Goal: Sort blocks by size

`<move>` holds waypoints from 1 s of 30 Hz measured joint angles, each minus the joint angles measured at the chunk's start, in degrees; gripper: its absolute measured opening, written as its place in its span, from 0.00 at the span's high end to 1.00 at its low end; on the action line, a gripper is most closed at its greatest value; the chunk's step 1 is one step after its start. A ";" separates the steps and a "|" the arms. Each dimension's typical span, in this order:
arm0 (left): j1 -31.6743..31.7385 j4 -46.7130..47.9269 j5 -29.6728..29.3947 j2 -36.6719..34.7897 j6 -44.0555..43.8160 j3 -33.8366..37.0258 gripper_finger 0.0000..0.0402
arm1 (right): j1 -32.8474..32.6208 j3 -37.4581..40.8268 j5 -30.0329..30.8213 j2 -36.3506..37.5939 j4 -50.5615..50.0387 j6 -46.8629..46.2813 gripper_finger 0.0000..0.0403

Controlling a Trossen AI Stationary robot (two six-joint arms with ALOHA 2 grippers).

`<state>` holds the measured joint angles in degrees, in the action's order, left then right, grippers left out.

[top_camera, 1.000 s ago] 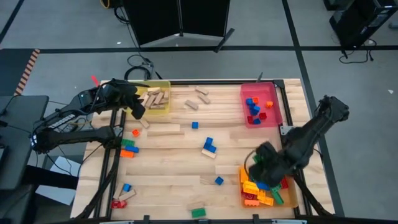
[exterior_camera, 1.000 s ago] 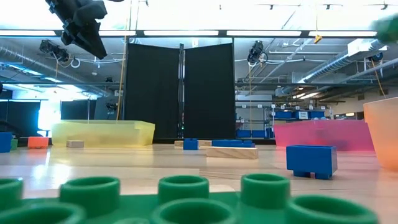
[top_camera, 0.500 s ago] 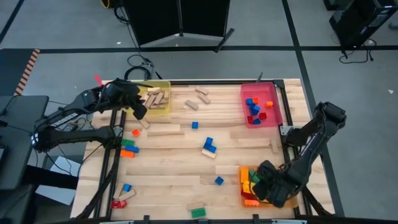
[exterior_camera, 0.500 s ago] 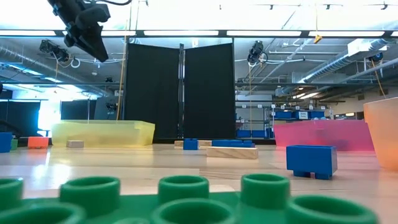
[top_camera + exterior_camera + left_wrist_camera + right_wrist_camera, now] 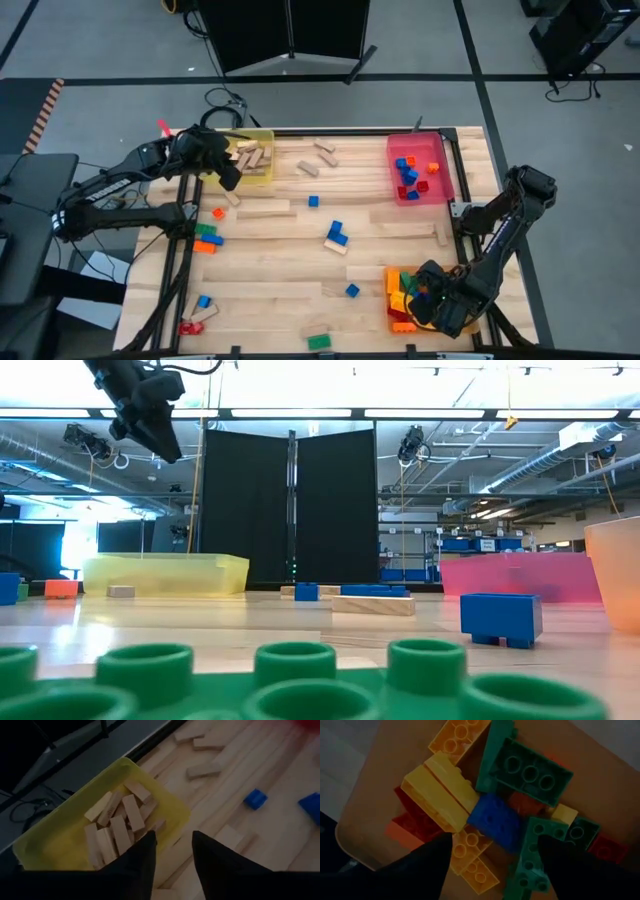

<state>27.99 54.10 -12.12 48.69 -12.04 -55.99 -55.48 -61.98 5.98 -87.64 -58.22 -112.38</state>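
blocks (image 5: 336,238): scattered over table (image 5: 280,275), wooden ones piled in yellow tray (image 5: 60,842), big studded bricks heaped in orange tray (image 5: 360,815) | right gripper (image 5: 492,852): above that heap, fingers apart, empty, likely just dropped one | left gripper (image 5: 172,855): over yellow tray's edge, fingers near together, empty

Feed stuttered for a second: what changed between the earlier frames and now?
The right gripper travelled toward the table's front edge, over the orange tray, and its jaws opened above the piled bricks. The left gripper barely shifted over the yellow tray. Loose blocks on the table stayed put.
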 joint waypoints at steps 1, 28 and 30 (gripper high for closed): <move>0.02 -0.94 0.08 0.21 -0.31 0.00 0.64 | 0.02 0.00 0.01 0.00 0.06 0.00 0.23; 5.00 -15.78 17.94 38.33 20.78 -21.44 0.30 | 0.11 -0.04 4.46 0.04 2.21 -14.91 0.17; 5.12 -14.28 19.14 44.83 25.79 -26.45 0.30 | 0.32 -0.04 4.46 0.04 3.14 -15.48 0.17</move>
<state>33.11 39.82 7.02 93.52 13.75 -82.44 -55.17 -62.02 10.44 -87.59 -55.08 -127.86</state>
